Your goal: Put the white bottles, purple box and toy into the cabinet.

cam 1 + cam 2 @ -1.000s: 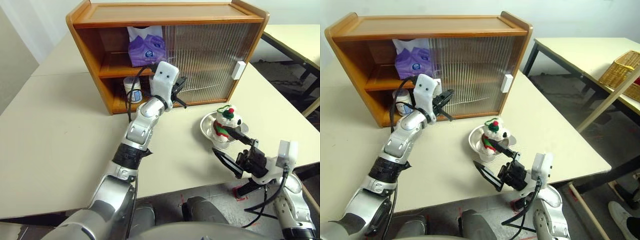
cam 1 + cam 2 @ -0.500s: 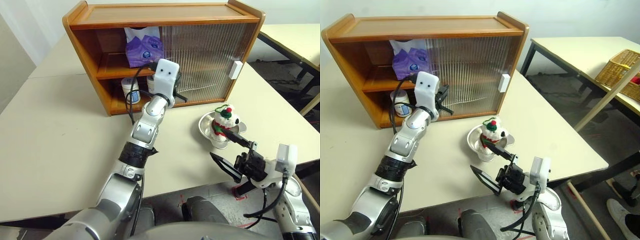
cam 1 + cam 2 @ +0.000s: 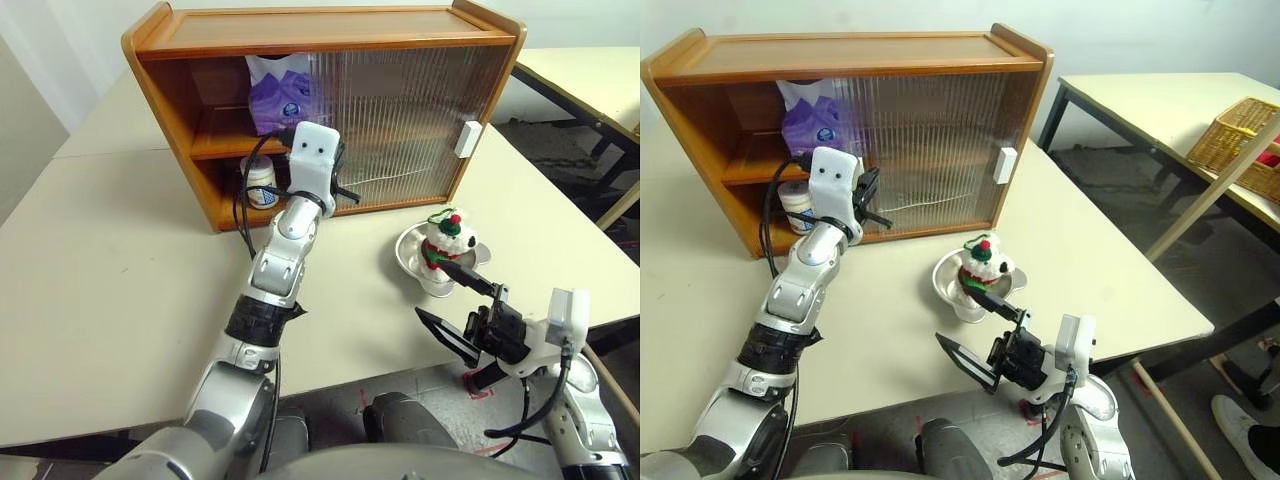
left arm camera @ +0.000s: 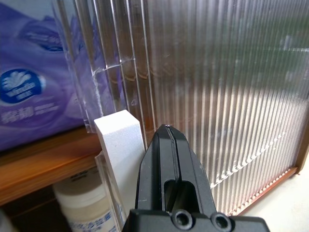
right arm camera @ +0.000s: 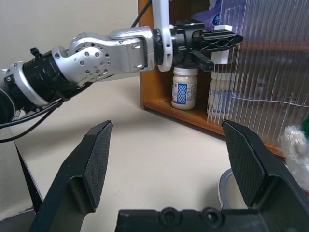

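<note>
The cabinet (image 3: 330, 25) stands at the back of the table, its left end open. On its upper shelf sits the purple box (image 3: 280, 95), and one white bottle (image 3: 262, 185) stands on the lower shelf. A second white bottle (image 5: 217, 94) shows blurred behind the ribbed door (image 3: 400, 110). My left gripper (image 4: 166, 130) is shut and empty, its tips against the white handle (image 4: 118, 140) at that door's left edge. The toy (image 3: 440, 243) sits in a steel bowl (image 3: 410, 252) on the table. My right gripper (image 3: 429, 288) hangs open just in front of the bowl.
The other door's white handle (image 3: 465, 138) is at the cabinet's right end. A second table with a wicker basket (image 3: 1240, 140) stands to the right. My right gripper is at the near table edge (image 3: 330, 385).
My left gripper has moved left along the cabinet front, and the ribbed door's edge has slid left with it, covering more of the purple box. The right gripper has stayed put.
</note>
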